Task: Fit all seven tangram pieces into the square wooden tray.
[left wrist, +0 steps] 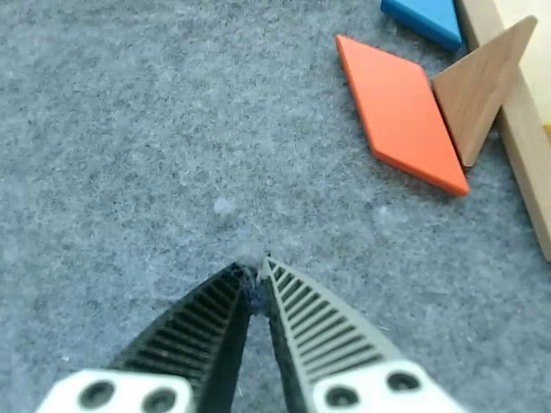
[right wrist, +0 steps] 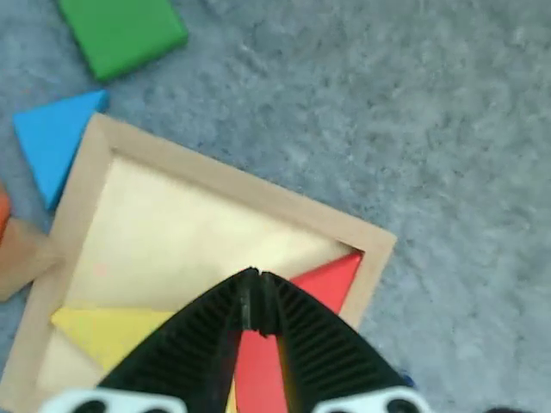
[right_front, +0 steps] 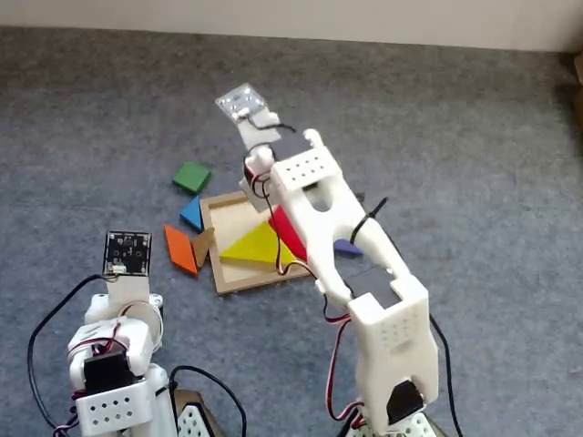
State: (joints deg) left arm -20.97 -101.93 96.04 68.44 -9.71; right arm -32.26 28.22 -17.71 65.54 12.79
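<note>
The square wooden tray lies mid-table and holds a yellow triangle and a red triangle. Left of it on the carpet are a blue triangle, an orange parallelogram and a wood-coloured triangle that leans on the rim. A green square sits further back, and a purple piece peeks out beside the right arm. My right gripper hangs shut over the tray, by the red triangle. My left gripper is shut over bare carpet, short of the orange parallelogram.
The right arm stretches across the tray's right side and hides part of it in the high view. Grey carpet covers the table, with open room behind and to the right. The left arm's base stands at the front left.
</note>
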